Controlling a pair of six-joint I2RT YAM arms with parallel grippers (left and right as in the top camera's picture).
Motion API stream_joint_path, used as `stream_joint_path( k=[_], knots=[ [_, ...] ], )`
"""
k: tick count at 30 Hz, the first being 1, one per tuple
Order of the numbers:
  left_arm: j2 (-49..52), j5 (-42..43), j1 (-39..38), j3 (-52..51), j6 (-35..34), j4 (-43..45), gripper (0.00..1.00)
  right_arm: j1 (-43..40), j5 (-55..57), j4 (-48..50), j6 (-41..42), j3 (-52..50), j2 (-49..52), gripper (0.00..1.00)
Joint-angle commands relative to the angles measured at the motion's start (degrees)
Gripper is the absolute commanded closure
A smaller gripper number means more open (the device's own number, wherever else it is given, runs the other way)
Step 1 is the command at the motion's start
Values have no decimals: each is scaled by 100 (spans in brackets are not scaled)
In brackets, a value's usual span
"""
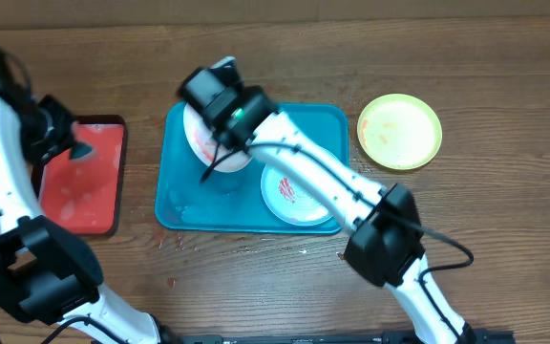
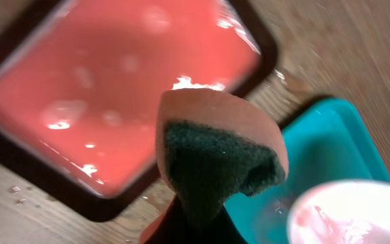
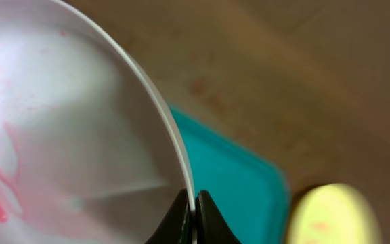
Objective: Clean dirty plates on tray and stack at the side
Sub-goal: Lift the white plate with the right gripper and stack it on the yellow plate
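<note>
The white plate (image 1: 201,141) is at the teal tray's (image 1: 323,129) far left corner, with red smears across its face. The right claw (image 3: 195,207) has it by the rim, jaws closed tight so only the thin edge runs between them. From where I stand I can't tell whether the plate is lifted clear of the tray or only tipped up on one side.

The light blue plate (image 1: 294,196) lies flat in the tray's near right part, red streaks on it too. The yellow-green plate (image 1: 399,132) sits off the tray, on the table (image 1: 466,57) just past its right end.

The left claw (image 2: 191,227) is off the tray's left side, above the red tray (image 1: 94,191), and it is clamped shut on a sponge (image 2: 215,159), dark scrubbing face outward. Seen along that arm, the teal tray's corner and the white plate lie ahead and to the sponge's right, near but not touching.

That gap is what I reckon the next move turns on. The sponge has to travel right, off the red tray and over the teal tray's left rim, to meet the smeared face. A round plate has no long axis, so what matters is that the face is turned toward the sponge. The left arm holds the sponge, while the right moves the plate by the rim.
</note>
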Motion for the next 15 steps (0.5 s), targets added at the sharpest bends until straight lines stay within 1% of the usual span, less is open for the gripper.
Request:
stream_joint_path(
  k=[1, 3, 5, 6, 10, 12, 15],
  knots=[
    [17, 358, 398, -68, 127, 0, 95, 584, 2765, 74, -1040, 245, -284, 96],
    [17, 503, 551, -68, 127, 7, 96, 807, 3526, 225, -1344, 245, -284, 96],
    [17, 568, 634, -68, 125, -4, 96, 1014, 4072, 479, -1875, 245, -284, 96],
    [17, 562, 649, -68, 127, -13, 96, 1108, 4227, 643, -2282, 245, -284, 96],
    [17, 562, 638, -68, 127, -13, 96, 1340, 4472, 1294, -3969, 245, -284, 96],
    [17, 562, 638, -68, 127, -13, 96, 1392, 4579, 1657, -4511, 245, -284, 96],
    [17, 562, 638, -68, 127, -13, 96, 1392, 4747, 2122, -5001, 245, -284, 96]
  ],
)
